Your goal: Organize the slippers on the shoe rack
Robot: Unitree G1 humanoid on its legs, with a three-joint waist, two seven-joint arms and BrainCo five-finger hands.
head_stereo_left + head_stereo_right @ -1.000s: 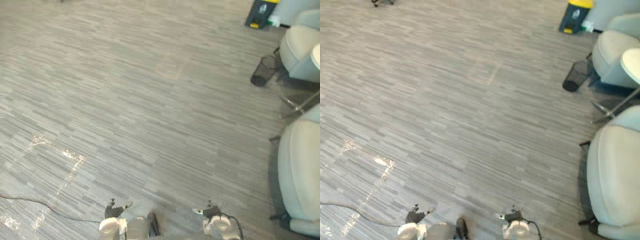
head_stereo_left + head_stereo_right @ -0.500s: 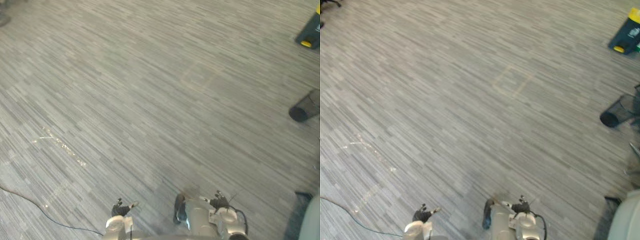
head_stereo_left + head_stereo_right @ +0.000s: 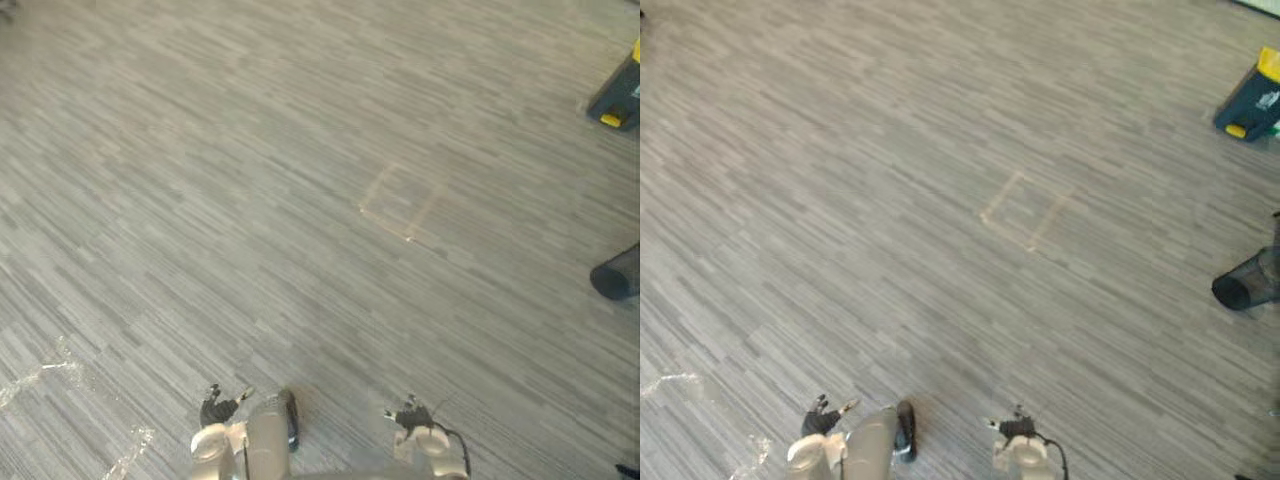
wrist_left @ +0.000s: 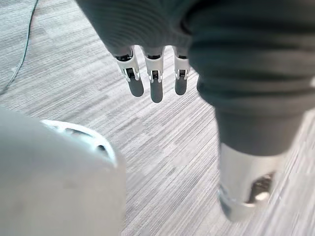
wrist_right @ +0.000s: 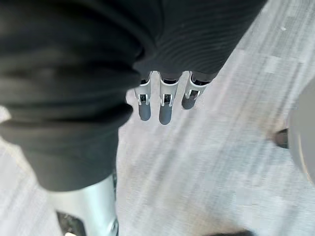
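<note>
Rightward, a mesh wastebasket (image 3: 1245, 285), contents unclear, is seen on grey striped floor (image 3: 300, 200); left hand (image 4: 152, 84) and right hand (image 5: 165, 107) are held spread.

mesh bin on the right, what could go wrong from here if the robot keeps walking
The black mesh bin stands upright by the right edge of the floor; a turn that way could clip it or knock it over. The shiny patches on the floor at the lower left look like glossy film or tape and might be slick underfoot.
</note>
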